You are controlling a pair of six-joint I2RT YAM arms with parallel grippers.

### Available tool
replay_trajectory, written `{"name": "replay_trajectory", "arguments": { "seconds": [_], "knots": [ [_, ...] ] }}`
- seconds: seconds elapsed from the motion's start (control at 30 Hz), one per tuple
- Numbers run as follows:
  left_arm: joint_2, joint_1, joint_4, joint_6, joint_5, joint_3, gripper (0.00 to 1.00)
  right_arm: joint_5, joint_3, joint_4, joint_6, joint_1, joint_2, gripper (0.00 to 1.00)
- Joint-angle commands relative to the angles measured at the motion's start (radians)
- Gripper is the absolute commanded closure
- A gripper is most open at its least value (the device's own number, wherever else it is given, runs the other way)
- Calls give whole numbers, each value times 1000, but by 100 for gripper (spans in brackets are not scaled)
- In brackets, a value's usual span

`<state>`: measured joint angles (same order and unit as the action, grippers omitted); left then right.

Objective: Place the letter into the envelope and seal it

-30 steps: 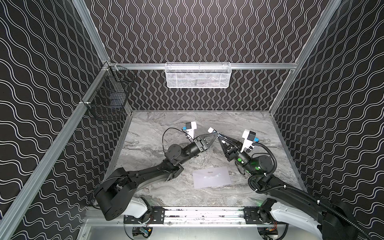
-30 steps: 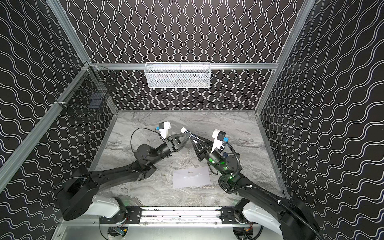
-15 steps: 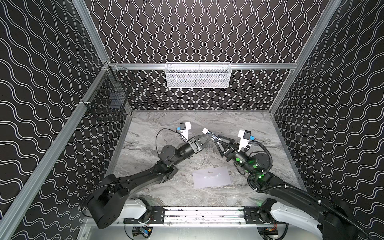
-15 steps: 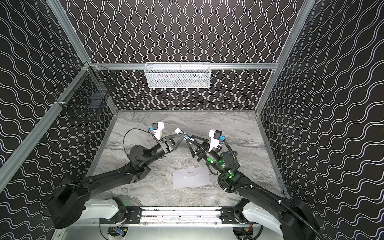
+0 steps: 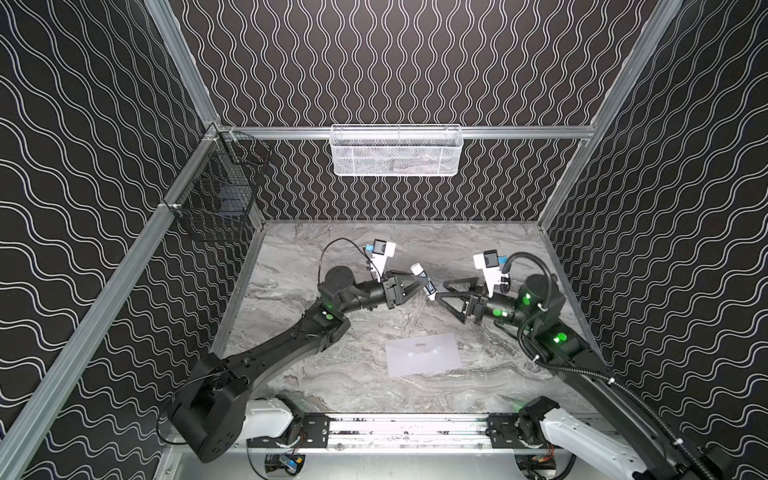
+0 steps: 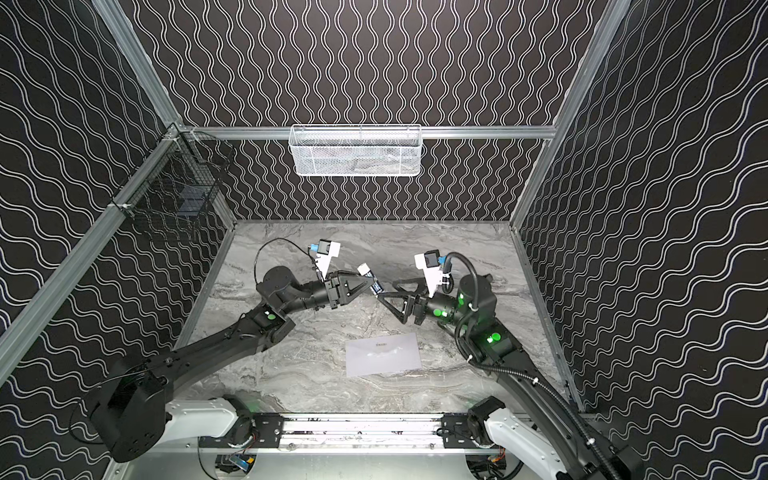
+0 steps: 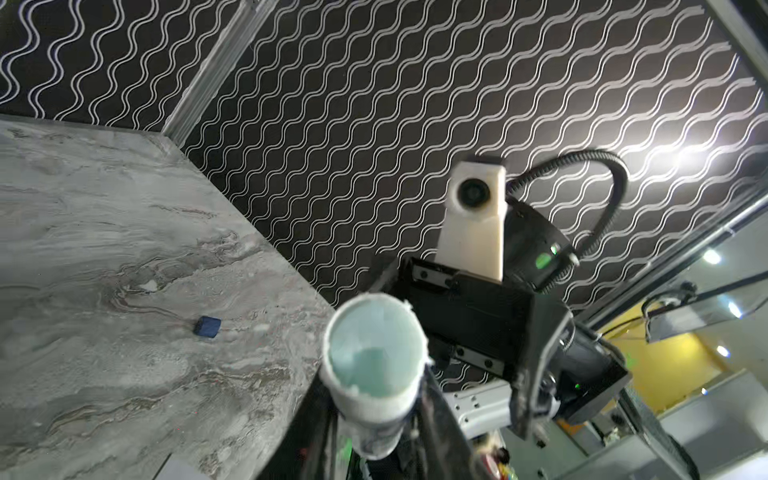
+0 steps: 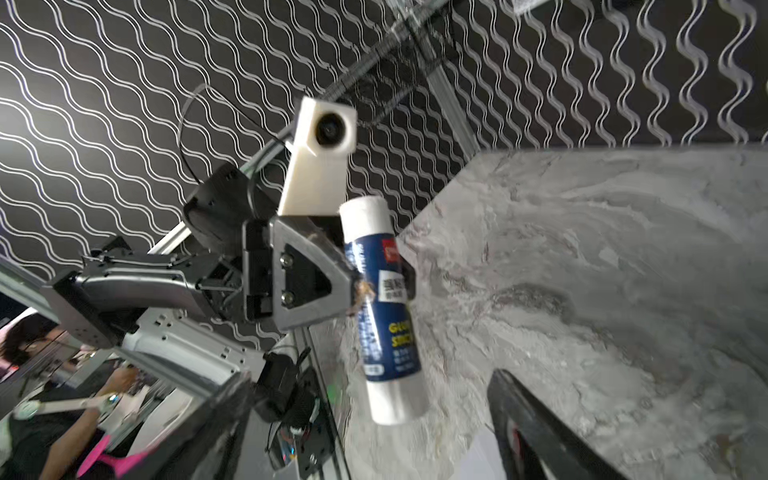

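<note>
The desk (image 5: pixel 453 249) is a flat slab with a grey marbled pattern of pale and darker veins, shown in both top views (image 6: pixel 291 374), and patterned black walls close it in at the back and along both sides. One envelope (image 5: pixel 423 359) lies flat on it, near the front edge and a little right of the middle, with bare desk all round it. In both top views the envelope (image 6: pixel 382 353) is a plain pale rectangle turned slightly askew, with a small dark printed mark near its far edge and faint bright streaks across its middle. The left wrist view shows a small blue block (image 7: pixel 206 326) resting alone on the marbled surface.
</note>
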<state>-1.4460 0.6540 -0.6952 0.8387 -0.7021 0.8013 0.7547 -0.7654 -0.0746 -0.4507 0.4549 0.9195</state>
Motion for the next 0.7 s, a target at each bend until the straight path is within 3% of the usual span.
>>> {"name": "replay_trajectory", "arguments": {
  "seconds": [0.0,0.1,0.27,0.47,0.67],
  "knots": [
    [21,-6,128,-159,-131,34,100,259,-36,166,100,-13,32,14],
    [26,-8,173,-193,-168,58,100,296,-25,169,134,-13,36,18],
    [18,-10,109,-144,-189,45,100,290,31,10,51,-13,16,21],
    [-16,-5,-76,-24,-186,11,100,380,53,-151,-13,-13,51,32],
    [4,0,-62,-36,-166,10,100,366,53,-159,2,21,67,49]
  ]
}}
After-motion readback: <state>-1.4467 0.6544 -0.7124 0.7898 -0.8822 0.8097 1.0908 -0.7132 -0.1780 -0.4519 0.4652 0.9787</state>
